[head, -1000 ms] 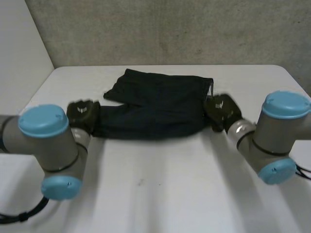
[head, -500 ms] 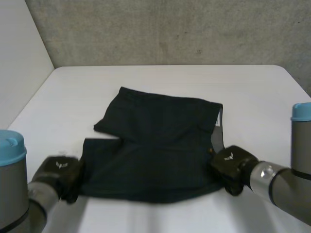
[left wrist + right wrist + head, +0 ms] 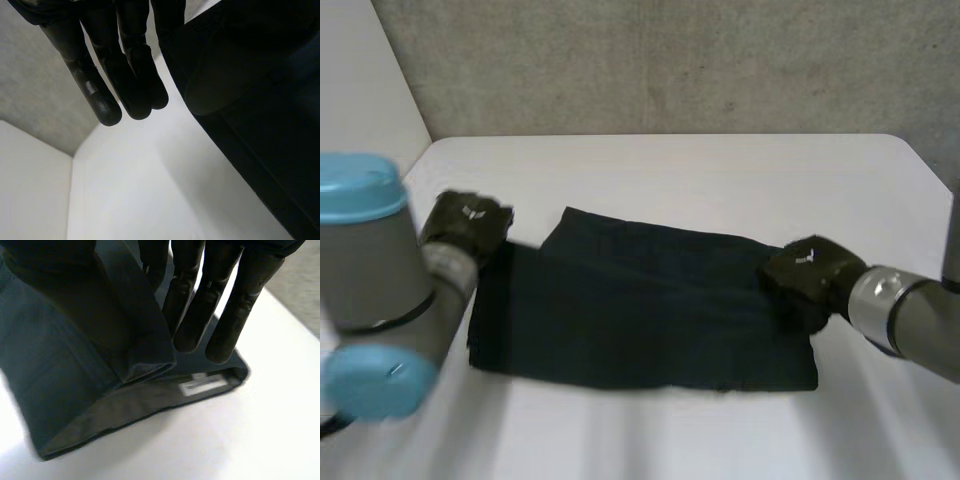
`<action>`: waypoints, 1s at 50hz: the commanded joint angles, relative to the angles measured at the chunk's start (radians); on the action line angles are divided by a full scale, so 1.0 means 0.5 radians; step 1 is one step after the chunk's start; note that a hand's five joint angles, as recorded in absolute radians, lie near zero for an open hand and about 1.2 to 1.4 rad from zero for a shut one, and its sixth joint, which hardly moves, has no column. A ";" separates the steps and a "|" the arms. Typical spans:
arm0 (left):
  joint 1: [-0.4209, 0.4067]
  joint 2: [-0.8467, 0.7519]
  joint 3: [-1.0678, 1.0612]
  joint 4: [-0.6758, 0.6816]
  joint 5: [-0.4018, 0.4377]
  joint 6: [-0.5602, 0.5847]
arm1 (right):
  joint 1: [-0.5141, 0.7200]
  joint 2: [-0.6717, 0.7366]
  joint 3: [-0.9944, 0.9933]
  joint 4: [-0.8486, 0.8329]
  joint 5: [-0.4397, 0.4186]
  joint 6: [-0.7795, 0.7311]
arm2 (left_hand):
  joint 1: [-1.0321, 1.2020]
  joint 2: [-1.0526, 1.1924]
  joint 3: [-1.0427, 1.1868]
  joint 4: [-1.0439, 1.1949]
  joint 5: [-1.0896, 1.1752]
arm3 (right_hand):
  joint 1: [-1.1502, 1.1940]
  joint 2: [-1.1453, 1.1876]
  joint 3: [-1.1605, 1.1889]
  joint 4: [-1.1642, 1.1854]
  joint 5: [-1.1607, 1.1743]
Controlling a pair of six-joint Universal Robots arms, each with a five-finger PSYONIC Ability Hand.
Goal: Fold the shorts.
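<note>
Shorts being doubled over on the white table (image 3: 670,170), both hands still on them.

The dark, thin-cloth shorts (image 3: 640,320) are partly lifted off the middle of the table, in mid-fold. A moment ago they were spread wider, with both hands at the edge on the robot's side. That edge is now being carried over to the far side, so I judge one fold is nearly made and letting go comes next. The left hand (image 3: 468,225) is at the far left corner. Its fingers (image 3: 132,75) are straight and together, pinching cloth against the thumb. The right hand (image 3: 810,278) pinches the waistband end the same way, fingers (image 3: 235,305) straight and slightly apart. A small white label (image 3: 202,386) shows inside the open waist.
</note>
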 commanded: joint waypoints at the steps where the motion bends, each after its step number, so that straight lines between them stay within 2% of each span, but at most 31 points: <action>1: -0.007 -0.761 0.787 0.159 -0.028 0.016 | 0.005 0.347 -0.331 -0.259 0.236 0.042 | 0.501 0.388 0.409 0.384 0.468 | 0.830 0.418 0.445 0.406 0.491; 6: -0.025 -1.151 1.299 0.175 -0.092 0.007 | 0.002 0.531 -0.451 -0.495 0.288 0.036 | 0.501 0.388 0.409 0.384 0.468 | 0.830 0.418 0.445 0.406 0.491; 10: -0.037 -1.314 1.496 0.199 -0.074 -0.005 | 0.005 0.620 -0.491 -0.682 0.383 0.024 | 0.501 0.388 0.409 0.384 0.468 | 0.830 0.418 0.445 0.406 0.491; 15: -0.062 -1.425 1.616 0.380 -0.065 0.007 | 0.008 0.666 -0.491 -0.937 0.472 0.018 | 0.501 0.388 0.409 0.384 0.468 | 0.830 0.418 0.445 0.406 0.491; 23: -0.074 -1.575 1.717 0.653 -0.053 0.022 | 0.033 0.881 -0.586 -1.204 0.442 0.002 | 0.501 0.388 0.409 0.384 0.468 | 0.830 0.418 0.445 0.406 0.491; 24: -0.074 -1.587 1.724 0.665 -0.050 0.022 | 0.036 0.930 -0.616 -1.216 0.439 -0.004 | 0.501 0.388 0.409 0.384 0.468 | 0.681 0.269 0.296 0.257 0.342; 25: -0.077 -1.606 1.733 0.678 -0.041 0.019 | 0.036 0.948 -0.629 -1.216 0.439 -0.004 | -0.149 -0.262 -0.241 -0.266 -0.182 | 0.197 -0.215 -0.188 -0.227 -0.142; 27: -0.080 -1.612 1.730 0.678 -0.019 0.016 | 0.033 0.979 -0.650 -1.220 0.442 -0.004 | -1.067 -1.180 -1.159 -1.184 -1.100 | -0.696 -1.108 -1.081 -1.120 -1.035; 28: -0.083 -1.612 1.730 0.678 -0.007 0.019 | 0.036 0.985 -0.665 -1.232 0.445 -0.004 | -1.502 -1.615 -1.594 -1.619 -1.535 | -1.456 -1.868 -1.841 -1.880 -1.795; 29: -0.092 -1.612 1.727 0.675 -0.004 0.022 | 0.036 0.979 -0.666 -1.244 0.445 -0.001 | -1.942 -2.055 -2.034 -2.059 -1.975 | -1.614 -2.025 -1.998 -2.038 -1.952; 31: -0.114 -1.609 1.705 0.672 -0.007 0.016 | 0.033 0.961 -0.663 -1.272 0.454 0.021 | -1.942 -2.055 -2.034 -2.059 -1.975 | -1.614 -2.025 -1.998 -2.038 -1.952; 36: -0.160 -1.456 1.565 0.644 -0.040 0.010 | 0.011 0.713 -0.562 -1.263 0.476 0.027 | -1.942 -2.055 -2.034 -2.059 -1.975 | -1.614 -2.025 -1.998 -2.038 -1.952; 42: -0.148 -1.020 1.123 0.598 -0.047 -0.012 | 0.008 0.415 -0.319 -1.036 0.451 0.097 | -1.942 -2.055 -2.034 -2.059 -1.975 | -1.614 -2.025 -1.998 -2.038 -1.952; 46: -0.132 -0.763 0.825 0.589 -0.043 -0.018 | -0.007 0.203 -0.166 -0.766 0.417 0.309 | -1.942 -2.055 -2.034 -2.059 -1.975 | -1.614 -2.025 -1.998 -2.038 -1.952; 50: -0.099 -0.526 0.525 0.574 -0.037 -0.085 | -0.023 0.059 0.033 -0.539 0.252 0.569 | -1.942 -2.055 -2.034 -2.059 -1.975 | -1.546 -1.958 -1.931 -1.971 -1.885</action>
